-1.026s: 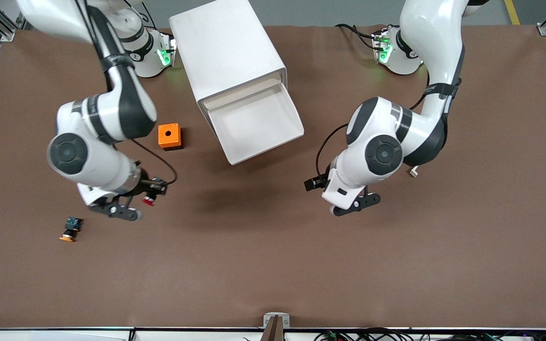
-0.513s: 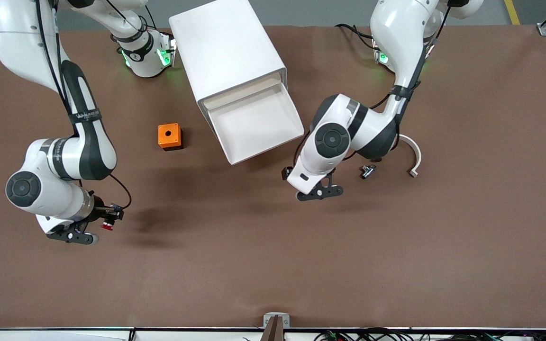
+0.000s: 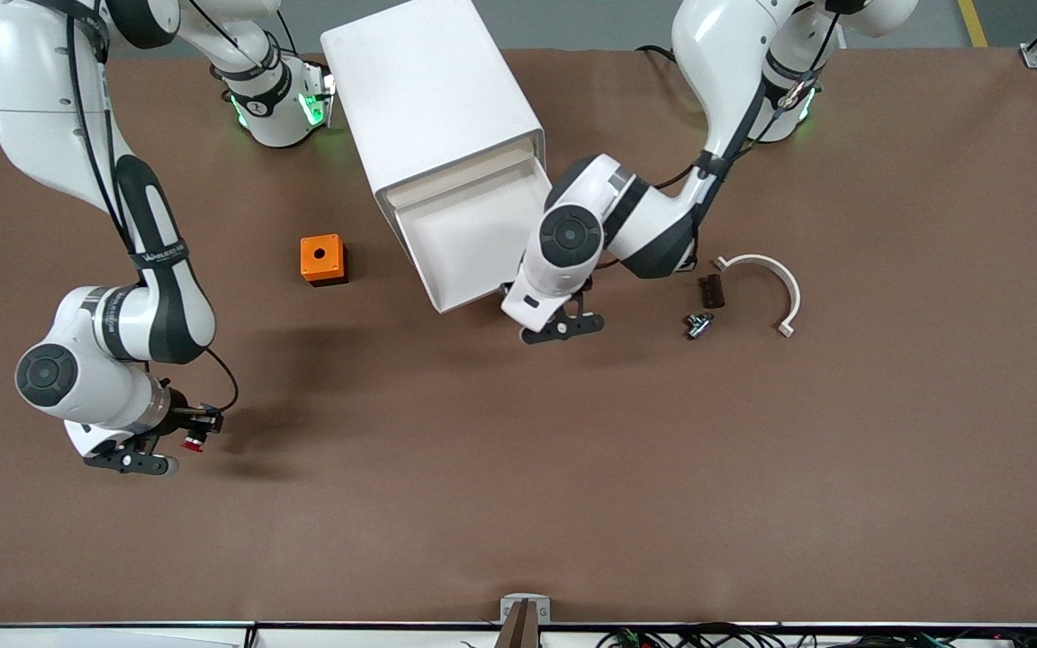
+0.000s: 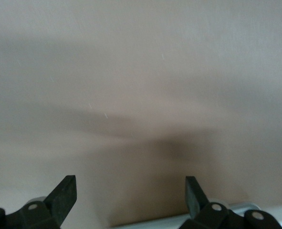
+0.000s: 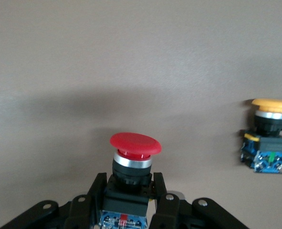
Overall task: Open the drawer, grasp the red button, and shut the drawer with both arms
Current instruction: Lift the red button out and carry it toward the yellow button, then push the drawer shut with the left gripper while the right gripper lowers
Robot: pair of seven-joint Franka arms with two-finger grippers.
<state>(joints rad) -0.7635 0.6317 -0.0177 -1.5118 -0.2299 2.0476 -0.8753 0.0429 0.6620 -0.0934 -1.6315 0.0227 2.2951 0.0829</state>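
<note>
The white cabinet (image 3: 433,90) lies on the table with its top drawer (image 3: 482,236) pulled out; the tray looks empty. My right gripper (image 3: 178,434) is over the table near the right arm's end. It is shut on the dark body of the red-capped button (image 3: 192,443). In the right wrist view the button (image 5: 133,157) stands upright between the fingers (image 5: 165,202). My left gripper (image 3: 532,317) hangs over the table just in front of the drawer's front corner. In the left wrist view it (image 4: 130,191) is open and empty, above bare table.
The orange-yellow capped button (image 5: 268,138) lies on the table close to my right gripper; my right arm hides it in the front view. An orange cube with a hole (image 3: 322,259) sits beside the cabinet. A white curved piece (image 3: 775,279), a dark block (image 3: 710,290) and a small metal part (image 3: 698,324) lie toward the left arm's end.
My right arm carried the red button toward the right arm's end, off from the cabinet. My left arm swung from open table to the drawer's front, uncovering the small parts.
</note>
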